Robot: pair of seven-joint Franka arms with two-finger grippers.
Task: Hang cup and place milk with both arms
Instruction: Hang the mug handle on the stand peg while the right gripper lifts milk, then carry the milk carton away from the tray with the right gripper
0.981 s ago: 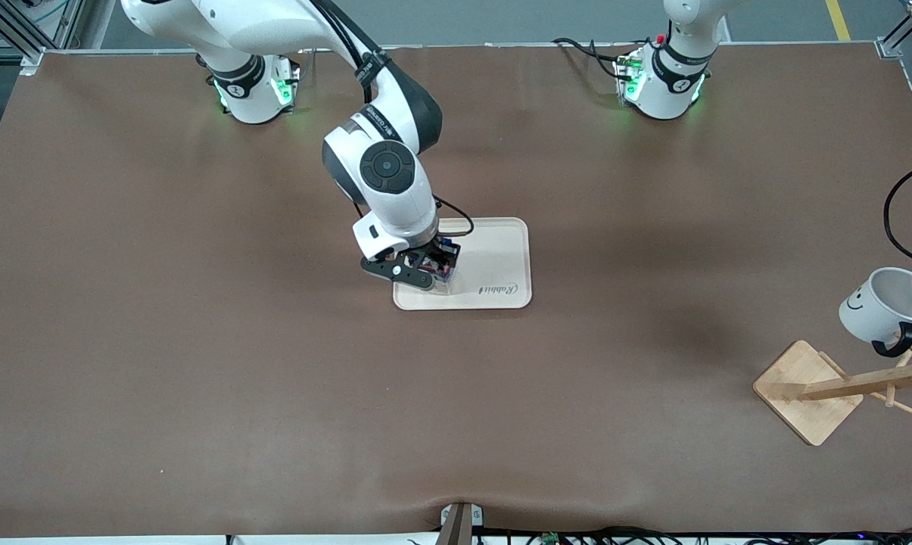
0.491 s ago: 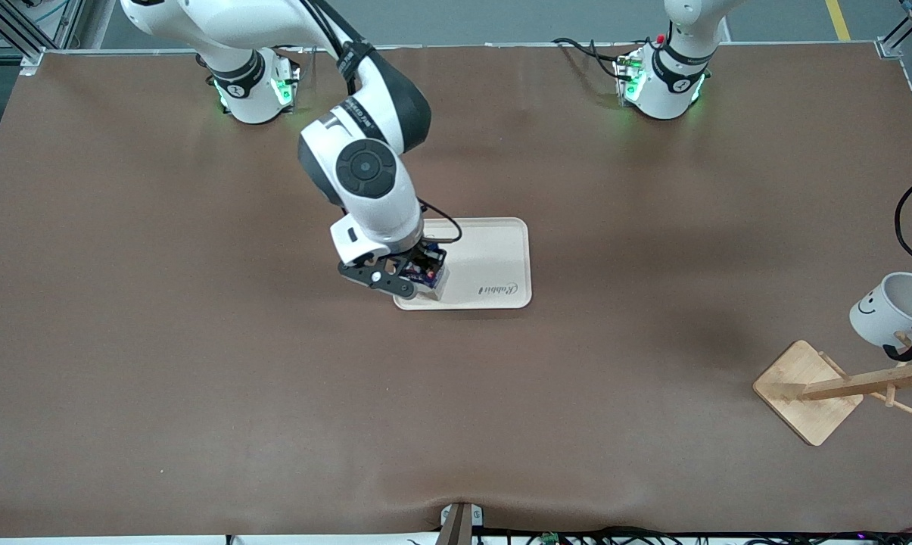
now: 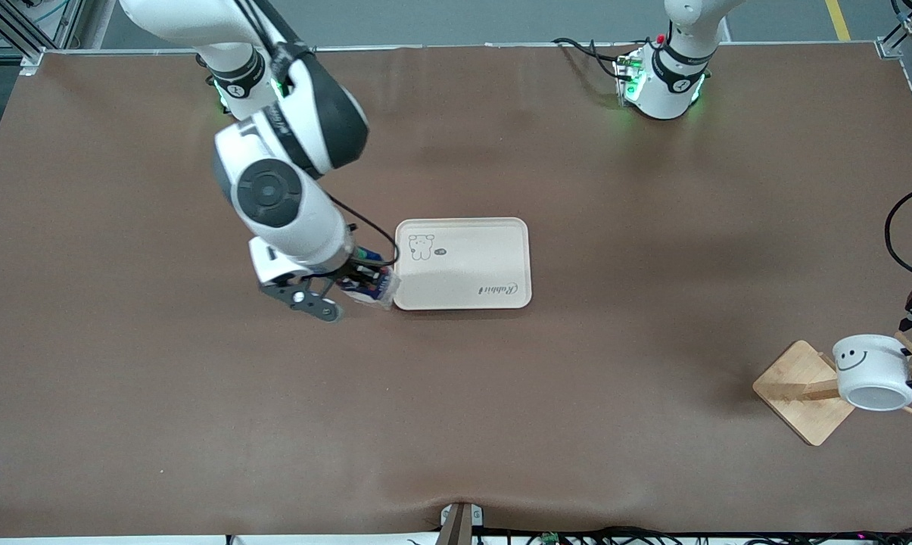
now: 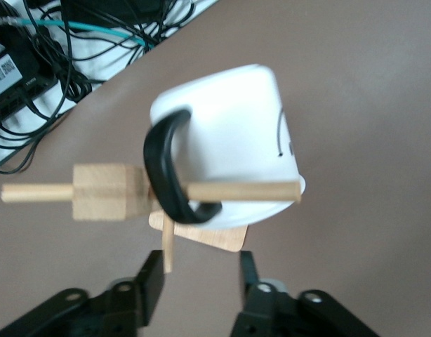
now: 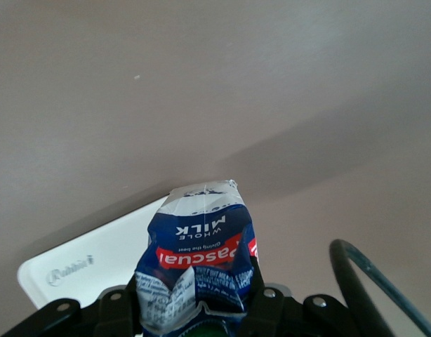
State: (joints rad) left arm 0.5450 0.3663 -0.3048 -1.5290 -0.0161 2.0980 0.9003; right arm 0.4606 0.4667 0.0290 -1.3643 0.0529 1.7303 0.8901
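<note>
So the right arm (image 3: 274,144) is reaching out over the middle of the table (image 3: 198,424), its right gripper (image 3: 333,291) squeezing the milk (image 3: 368,286) just off the tray (image 3: 463,263) edge. Over by the left arm's end, the cup (image 3: 873,371) is hanging by its handle on the wooden rack (image 3: 804,390), with the left gripper (image 4: 198,284) sitting open and empty above it.

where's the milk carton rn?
The milk carton is clamped in the right gripper, in the air over the bare table just off the tray edge toward the right arm's end.
</note>
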